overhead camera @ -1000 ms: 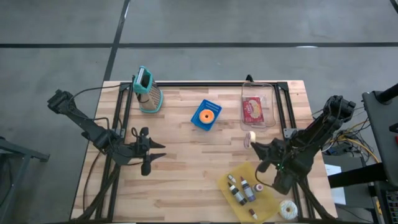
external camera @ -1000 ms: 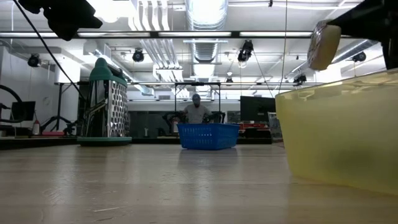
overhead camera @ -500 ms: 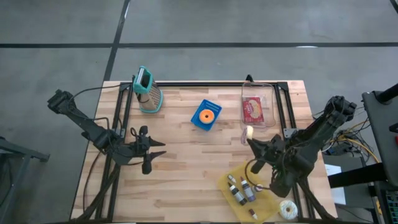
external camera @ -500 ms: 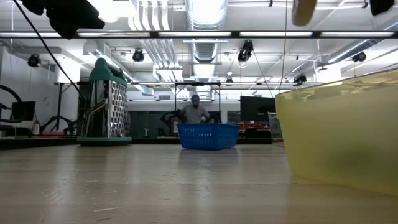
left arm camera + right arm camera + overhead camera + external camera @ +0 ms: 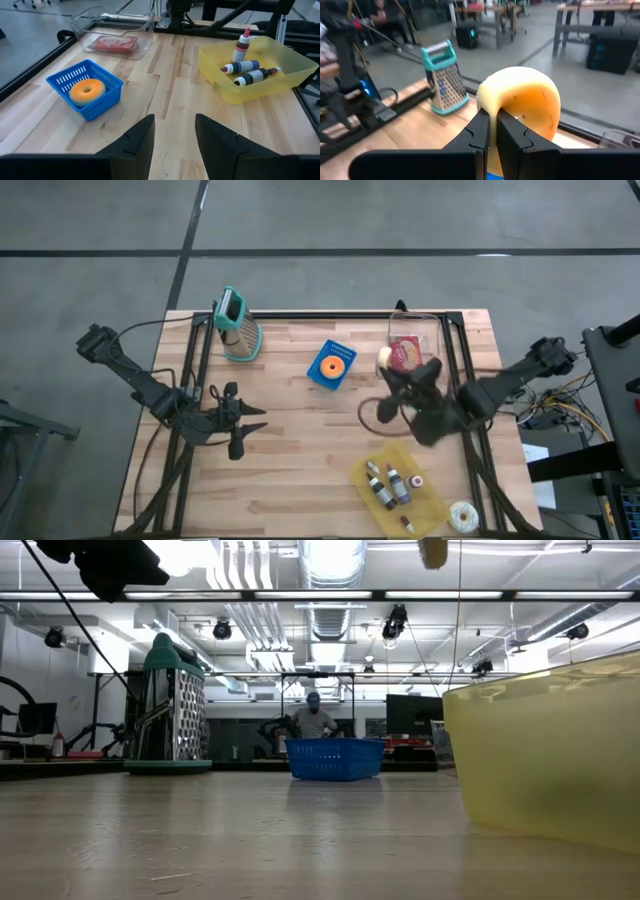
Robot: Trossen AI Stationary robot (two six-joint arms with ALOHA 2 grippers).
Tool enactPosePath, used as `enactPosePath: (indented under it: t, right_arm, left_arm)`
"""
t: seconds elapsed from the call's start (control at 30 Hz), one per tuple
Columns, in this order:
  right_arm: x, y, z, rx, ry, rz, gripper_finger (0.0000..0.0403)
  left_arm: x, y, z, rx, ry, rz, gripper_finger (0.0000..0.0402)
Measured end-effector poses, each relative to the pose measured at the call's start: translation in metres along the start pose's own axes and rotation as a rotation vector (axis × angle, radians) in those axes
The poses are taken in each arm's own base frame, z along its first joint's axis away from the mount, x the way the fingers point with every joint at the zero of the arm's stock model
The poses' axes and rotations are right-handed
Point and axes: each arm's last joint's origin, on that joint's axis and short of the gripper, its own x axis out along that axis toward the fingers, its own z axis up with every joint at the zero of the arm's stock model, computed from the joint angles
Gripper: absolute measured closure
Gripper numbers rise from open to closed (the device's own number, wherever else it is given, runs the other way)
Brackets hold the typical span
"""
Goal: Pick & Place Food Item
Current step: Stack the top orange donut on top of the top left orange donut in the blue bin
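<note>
Two pincers over the wooden desk (image 5: 300,440): right pincer (image 5: 491,131) pinching a pale donut (image 5: 522,102), left pincer (image 5: 173,131) spread; workshop behind.

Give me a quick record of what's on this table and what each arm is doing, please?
right arm: fingers shut on a round yellow food piece, held in the air between the blue basket and the clear tray
left arm: fingers open, empty, over the table's left part
blue basket: holds an orange ring
clear tray: holds a red packet
yellow tray: holds small bottles
grater: upright, far left corner
beside yellow tray: a white ring
</note>
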Motion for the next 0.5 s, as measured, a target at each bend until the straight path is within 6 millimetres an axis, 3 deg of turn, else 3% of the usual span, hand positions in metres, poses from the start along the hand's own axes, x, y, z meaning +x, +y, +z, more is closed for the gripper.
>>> enactPosePath:
  t: [0.2,0.5]
  right_arm:
    - [0.040,-0.011,0.013,-0.013,0.132,-0.032,0.0384]
    - [0.095,-0.020,0.005,-0.109,0.234,-0.127,0.0384]
  left_arm:
    - [0.000,0.000,0.000,0.000,0.000,0.001,0.0252]
    - [0.000,0.000,0.000,0.000,0.000,0.000,0.0252]
